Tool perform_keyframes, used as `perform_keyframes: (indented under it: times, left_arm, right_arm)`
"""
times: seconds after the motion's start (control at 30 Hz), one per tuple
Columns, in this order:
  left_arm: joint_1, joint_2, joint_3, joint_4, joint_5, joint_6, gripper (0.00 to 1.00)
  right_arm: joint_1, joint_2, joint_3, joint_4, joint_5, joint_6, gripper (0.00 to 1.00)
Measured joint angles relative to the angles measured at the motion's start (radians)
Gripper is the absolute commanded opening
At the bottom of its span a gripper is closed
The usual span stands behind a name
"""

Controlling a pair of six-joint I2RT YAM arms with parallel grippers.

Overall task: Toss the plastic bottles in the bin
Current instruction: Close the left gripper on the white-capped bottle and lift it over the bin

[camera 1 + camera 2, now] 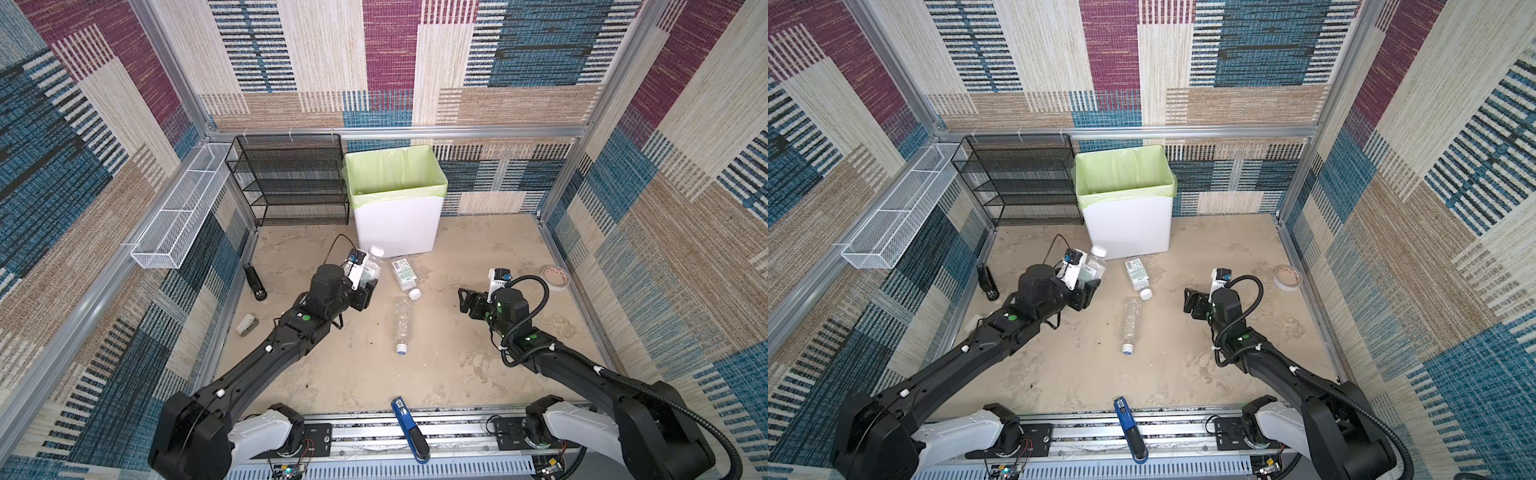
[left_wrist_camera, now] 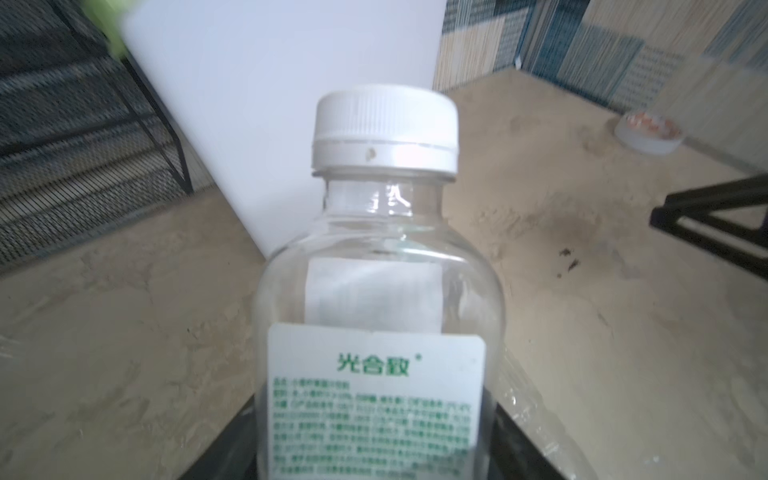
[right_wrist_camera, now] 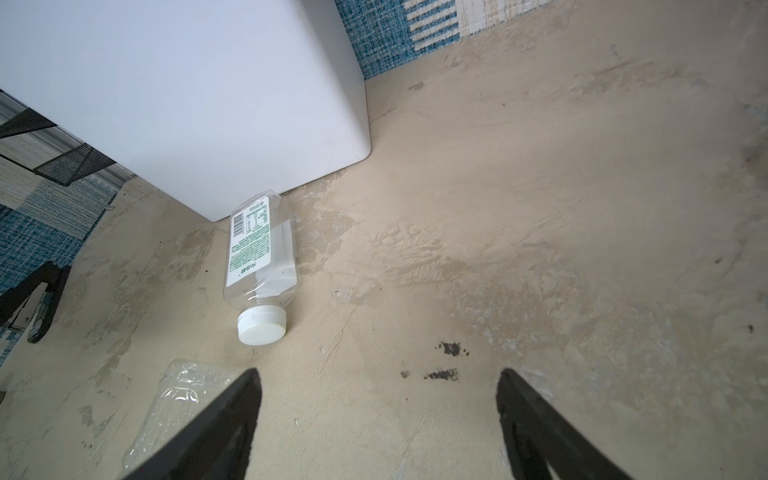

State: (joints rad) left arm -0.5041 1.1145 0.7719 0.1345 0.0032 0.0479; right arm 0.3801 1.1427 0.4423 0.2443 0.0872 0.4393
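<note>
My left gripper [image 1: 368,286] [image 2: 380,440] is shut on a clear plastic bottle [image 1: 371,266] [image 1: 1095,266] [image 2: 380,291] with a white cap and a green-lettered label. It holds the bottle off the floor, in front of the bin's left corner. The white bin [image 1: 395,226] [image 1: 1127,226] [image 2: 270,104] [image 3: 187,104] with its green liner stands at the back. A second labelled bottle [image 1: 402,273] [image 1: 1136,274] [image 3: 259,253] lies by the bin's foot. A crushed clear bottle [image 1: 402,322] [image 1: 1131,322] [image 3: 178,399] lies mid-floor. My right gripper [image 1: 463,301] [image 1: 1187,301] [image 3: 378,374] is open and empty, to the right of both.
A black mesh rack [image 1: 291,178] and a white wire basket [image 1: 178,216] line the back left. A tape roll [image 1: 555,277] sits at the far right. A blue stapler [image 1: 409,430] lies at the front edge. A black object [image 1: 254,282] rests by the left wall.
</note>
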Motion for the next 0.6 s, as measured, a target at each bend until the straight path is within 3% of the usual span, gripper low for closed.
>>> perform_keyframes:
  times: [0.23,0.37,0.43,0.5,0.6]
  left_arm:
    - [-0.002,-0.086,-0.033,0.529,0.031,-0.006,0.57]
    - [-0.003,-0.033,0.053,0.691,0.079,0.0,0.57]
    - [-0.003,0.04,0.192,0.7,0.09,0.001,0.57]
    - [-0.002,0.148,0.388,0.656,0.089,0.001,0.66]
    - [0.021,0.392,0.819,0.443,0.079,-0.014,0.74]
  right_arm:
    - [0.0,0.031,0.051,0.002,-0.007,-0.022,0.88]
    - [0.0,0.021,0.051,0.005,0.002,-0.022,0.88]
    - [0.0,0.019,0.048,0.013,0.002,-0.021,0.88]
    - [0.0,0.022,0.048,0.018,0.002,-0.021,0.87]
    - [0.001,0.033,0.054,0.031,-0.003,-0.017,0.87]
